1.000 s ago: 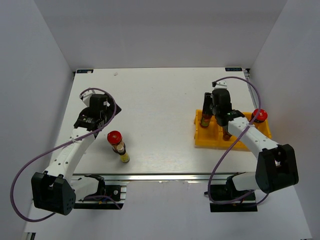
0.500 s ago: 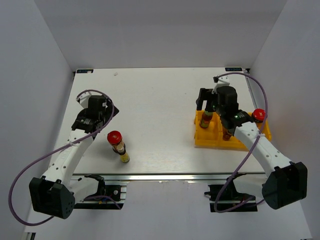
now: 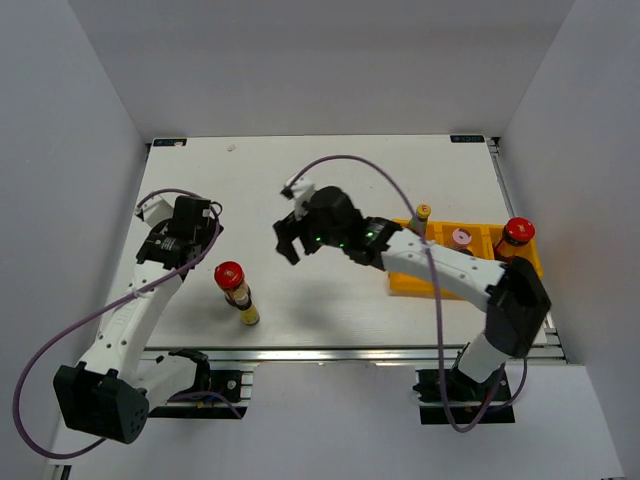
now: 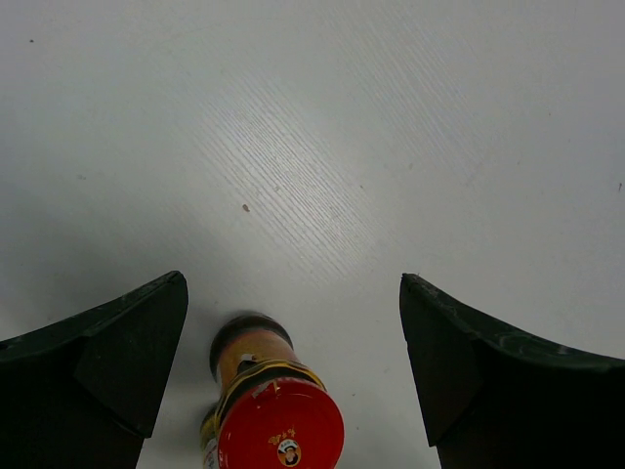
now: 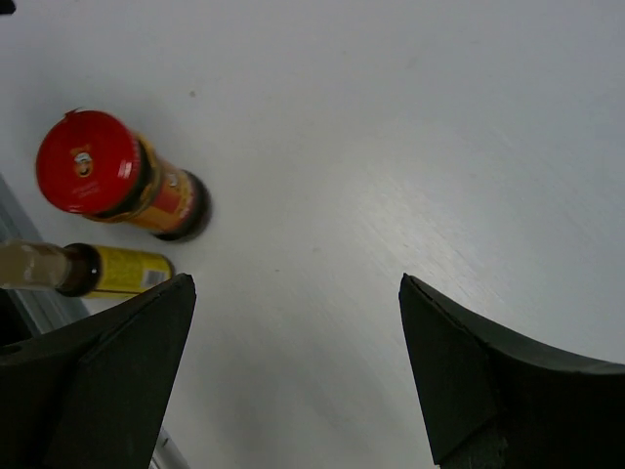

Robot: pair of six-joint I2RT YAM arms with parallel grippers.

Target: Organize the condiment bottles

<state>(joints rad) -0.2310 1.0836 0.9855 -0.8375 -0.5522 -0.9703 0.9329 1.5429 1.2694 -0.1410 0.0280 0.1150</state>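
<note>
A red-capped jar (image 3: 229, 275) stands on the white table at the front left, with a slim yellow-labelled bottle (image 3: 246, 312) right beside it. My left gripper (image 3: 187, 232) hovers open just behind and left of them; in the left wrist view the jar (image 4: 278, 425) sits low between the open fingers (image 4: 127, 342), untouched. My right gripper (image 3: 290, 240) is open over mid-table, right of the pair, holding nothing. Its wrist view shows the jar (image 5: 98, 161) and the yellow bottle (image 5: 107, 271) at far left. An orange-capped bottle (image 3: 424, 212), a pink-capped one (image 3: 461, 238) and a red-capped jar (image 3: 517, 232) stand in the tray.
The yellow compartment tray (image 3: 408, 283) sits at the right side of the table, partly hidden by my right arm stretched across it. A metal rail (image 3: 330, 352) runs along the table's near edge. White walls enclose the table on three sides.
My right gripper opened at the tray, leaving a bottle there, then swung left to mid-table. My left gripper shifted slightly left.
</note>
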